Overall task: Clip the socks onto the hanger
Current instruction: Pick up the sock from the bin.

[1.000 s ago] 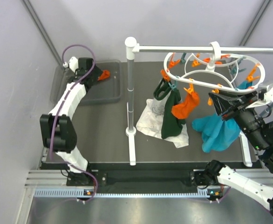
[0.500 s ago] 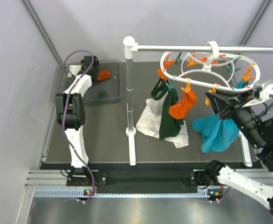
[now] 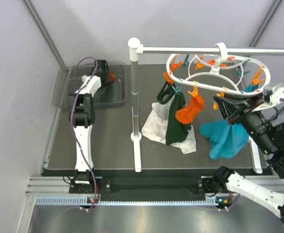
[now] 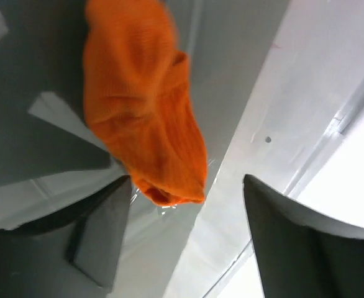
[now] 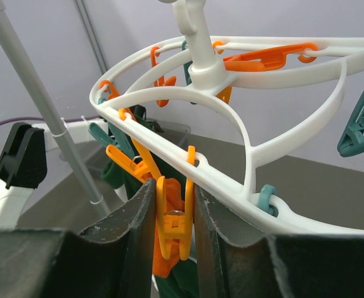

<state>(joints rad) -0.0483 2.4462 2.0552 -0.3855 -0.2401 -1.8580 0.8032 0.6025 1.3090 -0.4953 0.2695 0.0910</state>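
The white oval hanger hangs from the rail, with orange and teal clothespins round it. One orange sock hangs clipped at its front left. The other orange sock lies in the grey bin; in the left wrist view this sock fills the upper left. My left gripper is open just over it, and the sock's end lies beyond the left gripper's fingertips, not held. My right gripper is shut on an orange clothespin on the hanger's front ring, squeezing its handles.
A grey bin stands at the back left. The white pole rail stands mid-table. A dark green cloth and a teal cloth hang from the hanger. A white cloth lies under them.
My left arm has straightened and its gripper has moved right along the bin to the orange sock. The hanger shifted slightly left a second ago. The right gripper has stayed on the clothespin.
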